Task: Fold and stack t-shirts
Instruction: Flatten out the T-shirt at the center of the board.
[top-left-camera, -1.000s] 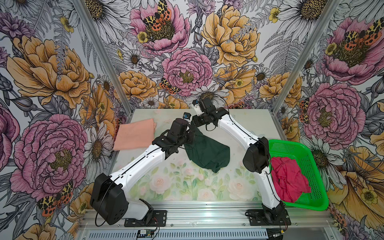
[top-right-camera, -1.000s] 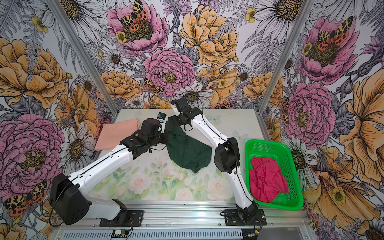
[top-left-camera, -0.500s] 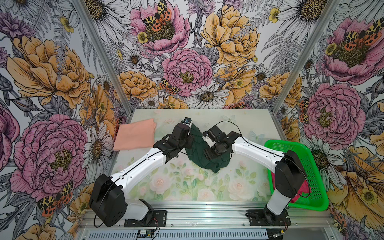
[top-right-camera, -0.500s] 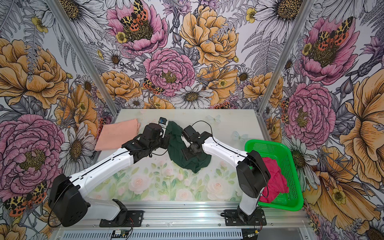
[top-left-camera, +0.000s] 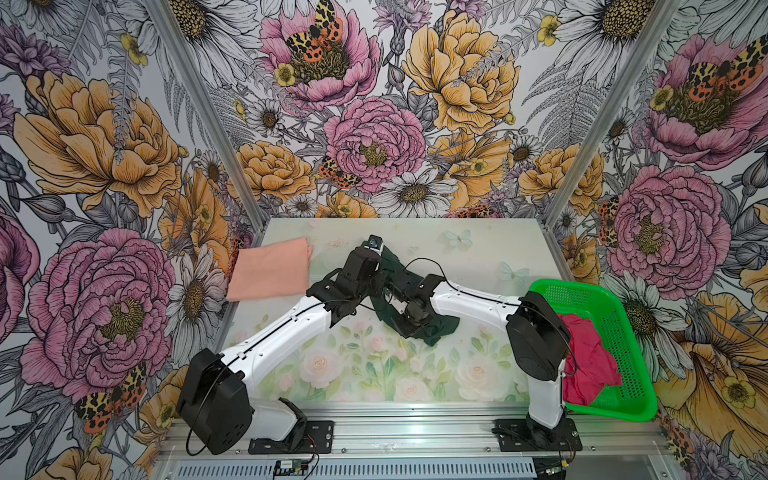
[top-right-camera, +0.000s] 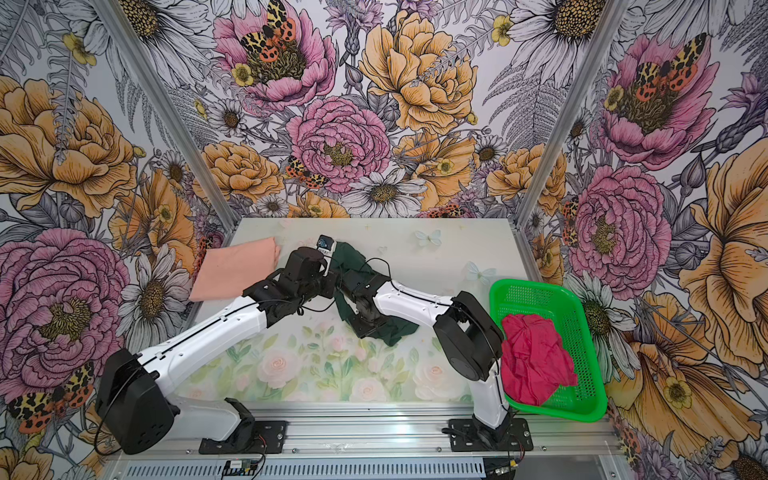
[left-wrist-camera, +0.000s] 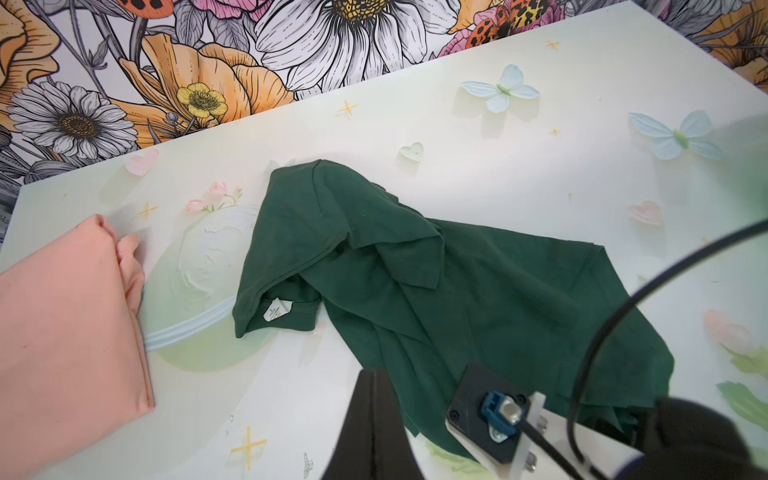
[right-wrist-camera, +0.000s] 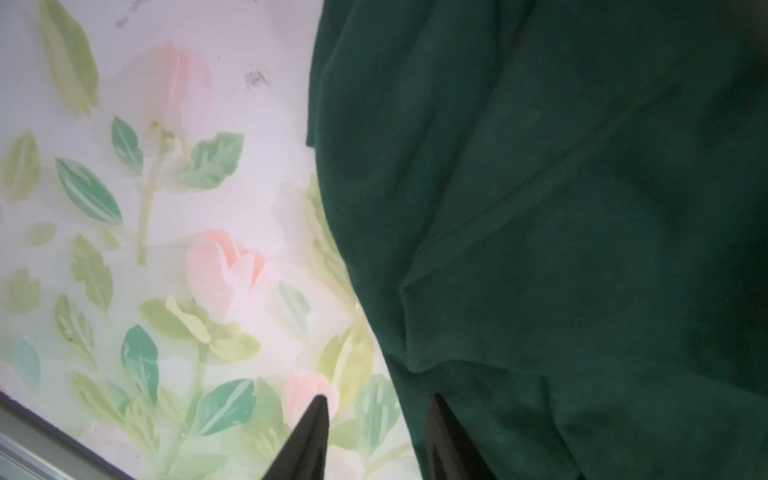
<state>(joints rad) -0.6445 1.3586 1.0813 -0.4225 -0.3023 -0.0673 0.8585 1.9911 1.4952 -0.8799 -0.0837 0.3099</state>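
Dark green t-shirt (left-wrist-camera: 457, 291) lies rumpled mid-table (top-left-camera: 478, 249), nearer the far edge: collar turned open w/ white tag showing, one sleeve flopped over the body, hem creased. Peach t-shirt (top-left-camera: 270, 270) sits folded flat at the far left corner. Crimson t-shirt (top-left-camera: 590, 357) is bunched in the green basket (top-left-camera: 619, 316) off the right edge. Left gripper (left-wrist-camera: 372, 382) has its fingers pressed together, tips just beside the green cloth. Right gripper (right-wrist-camera: 378, 403) has its fingers apart, straddling the shirt's near edge.
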